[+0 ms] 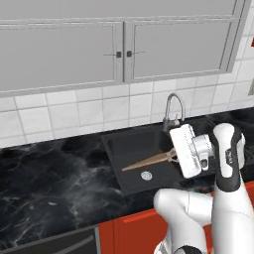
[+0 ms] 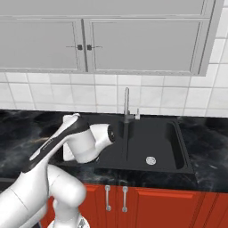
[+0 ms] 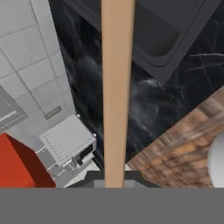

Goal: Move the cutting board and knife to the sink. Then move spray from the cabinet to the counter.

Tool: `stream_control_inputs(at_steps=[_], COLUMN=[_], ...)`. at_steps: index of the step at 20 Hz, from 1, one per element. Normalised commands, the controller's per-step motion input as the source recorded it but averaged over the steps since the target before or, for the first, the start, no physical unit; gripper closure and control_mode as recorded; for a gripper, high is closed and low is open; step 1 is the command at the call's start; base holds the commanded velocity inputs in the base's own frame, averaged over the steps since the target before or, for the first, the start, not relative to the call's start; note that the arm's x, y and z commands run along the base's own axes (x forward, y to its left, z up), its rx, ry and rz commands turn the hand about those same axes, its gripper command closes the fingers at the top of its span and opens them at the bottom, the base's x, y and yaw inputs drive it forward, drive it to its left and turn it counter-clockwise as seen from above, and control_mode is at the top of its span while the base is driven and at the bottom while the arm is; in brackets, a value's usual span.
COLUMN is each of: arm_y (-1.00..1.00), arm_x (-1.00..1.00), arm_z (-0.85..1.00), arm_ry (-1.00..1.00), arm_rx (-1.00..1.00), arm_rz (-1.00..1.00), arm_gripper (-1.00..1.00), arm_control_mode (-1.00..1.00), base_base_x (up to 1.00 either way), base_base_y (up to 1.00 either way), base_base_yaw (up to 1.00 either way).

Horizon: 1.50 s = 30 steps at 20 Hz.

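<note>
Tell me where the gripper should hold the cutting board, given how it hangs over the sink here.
At the edge it already pinches: the cutting board is thin and flat, seen edge-on, so the shut gripper clamps across its thickness at the right-hand end, coming from the arm's side. The rest reaches out over the sink.

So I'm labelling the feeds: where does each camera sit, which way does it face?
Left base view: behind the arm's left, looking forward-down at the sink; arm at lower right, gripper holding the cutting board over the basin.
Right base view: behind its right, same sink, faucet; arm lower left.
Hand view: along the jaws, down the board's edge.
Shared: sink, counter.
</note>
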Motion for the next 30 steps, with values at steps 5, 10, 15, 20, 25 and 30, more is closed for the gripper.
stream_control_inputs(at_steps=[5, 10, 15, 20, 25, 30], arm_y=[-0.1, -0.12, -0.06, -0.08, -0.11, -0.01], arm_x=[0.29, 0.11, 0.07, 0.15, 0.02, 0.08], arm_z=[-0.06, -0.05, 0.0, -0.04, -0.17, -0.19], arm_ry=[0.03, 0.0, 0.0, -0.02, -0.04, -0.23], arm_rx=[-0.01, -0.04, -0.1, -0.13, -0.08, -0.03], arm_rz=[0.19, 0.31, 0.26, 0.12, 0.02, 0.0], arm_gripper=[1.0, 1.0, 1.0, 1.0, 1.0, 1.0], arm_control_mode=[-1.0, -1.0, -1.0, -1.0, -1.0, -1.0], base_base_x=[0.0, 0.0, 0.0, 0.0, 0.0, 0.0], base_base_y=[0.0, 0.0, 0.0, 0.0, 0.0, 0.0], base_base_yaw=[0.0, 0.0, 0.0, 0.0, 0.0, 0.0])
